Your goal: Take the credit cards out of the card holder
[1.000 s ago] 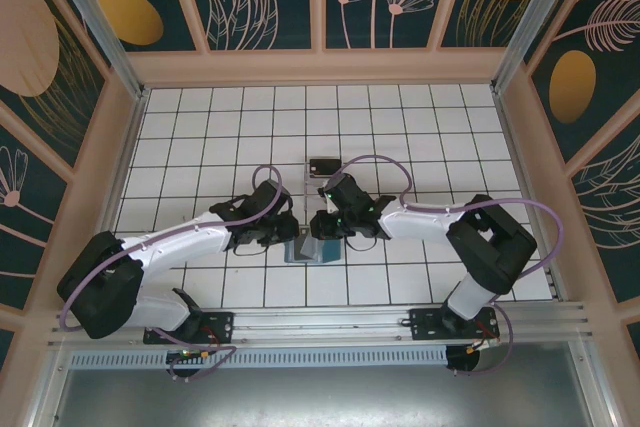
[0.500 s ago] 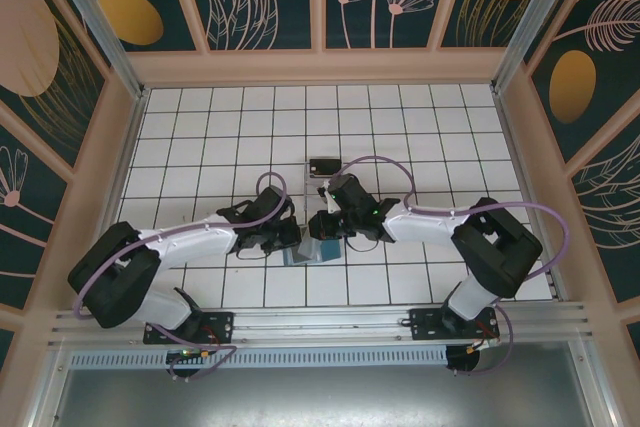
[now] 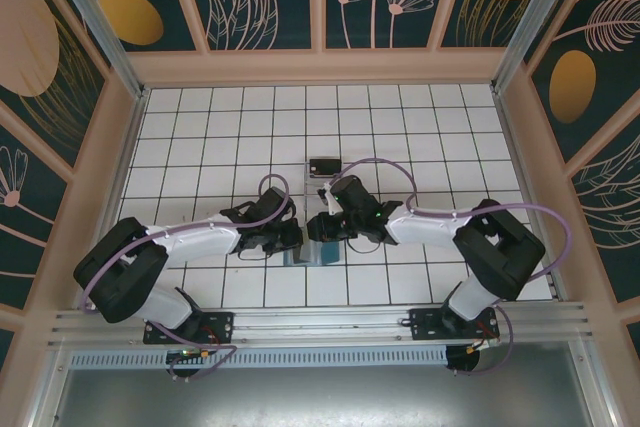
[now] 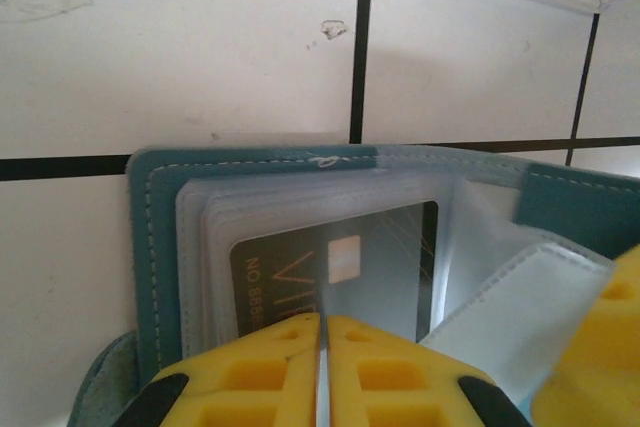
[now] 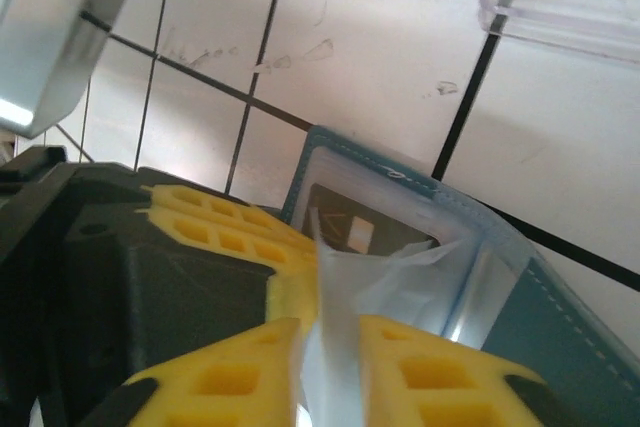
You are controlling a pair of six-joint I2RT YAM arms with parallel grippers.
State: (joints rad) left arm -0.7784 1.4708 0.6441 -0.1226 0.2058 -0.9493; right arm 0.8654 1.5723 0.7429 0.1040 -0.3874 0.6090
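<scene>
Card holder (image 3: 322,253) lies open on the white tiled worktop (image 3: 200,147) between both arms, with a dark card (image 4: 300,267) inside its clear sleeves (image 4: 400,277). Left jaws are clenched tight over its card sleeves. Right jaws stand slightly apart around one raised sleeve flap (image 5: 372,282); cannot tell whether they grip it.

The left arm (image 3: 190,239) and right arm (image 3: 430,224) are white with black joints. Purple cables (image 3: 375,162) loop over them. The fingers (image 4: 250,372) are yellow, maybe rubbery.
</scene>
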